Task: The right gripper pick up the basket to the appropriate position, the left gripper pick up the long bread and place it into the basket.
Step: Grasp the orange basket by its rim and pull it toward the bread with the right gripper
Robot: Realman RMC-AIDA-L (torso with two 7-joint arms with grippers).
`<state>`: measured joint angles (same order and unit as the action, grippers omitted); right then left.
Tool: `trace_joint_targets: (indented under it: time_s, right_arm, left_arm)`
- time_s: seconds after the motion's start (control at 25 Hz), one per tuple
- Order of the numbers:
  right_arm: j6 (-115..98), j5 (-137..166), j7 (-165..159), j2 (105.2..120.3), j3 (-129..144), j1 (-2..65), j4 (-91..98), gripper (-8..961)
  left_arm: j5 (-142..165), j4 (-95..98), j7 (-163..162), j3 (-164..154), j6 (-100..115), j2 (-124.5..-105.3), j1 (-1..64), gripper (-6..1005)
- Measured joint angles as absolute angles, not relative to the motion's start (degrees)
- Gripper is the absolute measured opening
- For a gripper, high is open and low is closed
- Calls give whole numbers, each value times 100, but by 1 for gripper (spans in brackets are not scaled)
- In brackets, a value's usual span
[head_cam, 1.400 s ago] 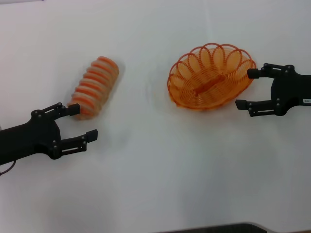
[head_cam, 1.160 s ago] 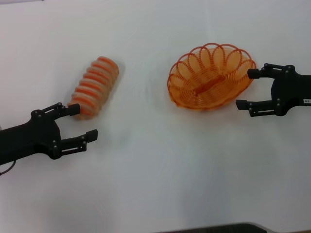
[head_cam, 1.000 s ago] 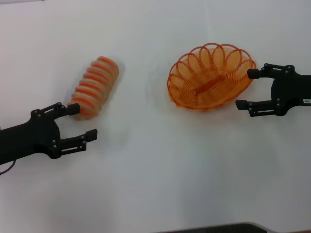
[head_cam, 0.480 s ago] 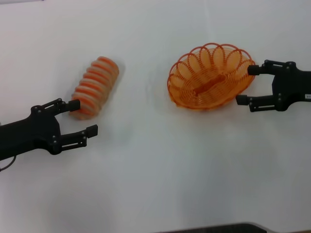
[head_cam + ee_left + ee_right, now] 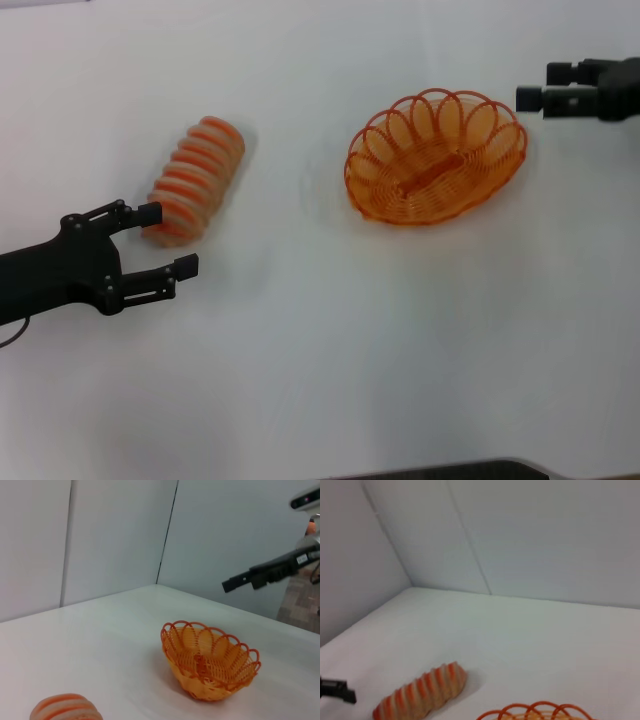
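Note:
The orange wire basket (image 5: 380,190) sits empty on the white table, right of centre; it also shows in the left wrist view (image 5: 210,660) and its rim in the right wrist view (image 5: 535,712). The long bread (image 5: 195,180) lies on the left, slanted, and also shows in both wrist views (image 5: 65,707) (image 5: 422,692). My left gripper (image 5: 168,238) is open at the bread's near end, its upper finger beside that end. My right gripper (image 5: 545,88) is open and empty, raised beyond the basket's far right rim; it also shows in the left wrist view (image 5: 235,583).
The white table (image 5: 330,340) stretches to grey walls (image 5: 115,535) at the back. A dark edge (image 5: 450,470) shows at the front of the head view.
My right gripper has lifted away from the basket's right rim, up and towards the back right. My left gripper has barely moved. The basket and the bread have not moved.

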<state>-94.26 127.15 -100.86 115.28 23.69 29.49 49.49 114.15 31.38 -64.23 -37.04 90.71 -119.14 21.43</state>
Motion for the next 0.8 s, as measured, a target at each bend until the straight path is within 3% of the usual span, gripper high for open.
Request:
trace_joint_targets:
  time_s: [0.32,0.8]
  right_arm:
    - [-9418,13396,-12016,11376,2390,3337,5291,907]
    - [-9036,14942,-13264,11347,2524,3851,5398,897]
  left_arm:
    - [11417,3138,-6433,-3725,9104,-11880,2144,860]
    - [11445,3138,-6434,-3751,9106,-11865,2103,860]
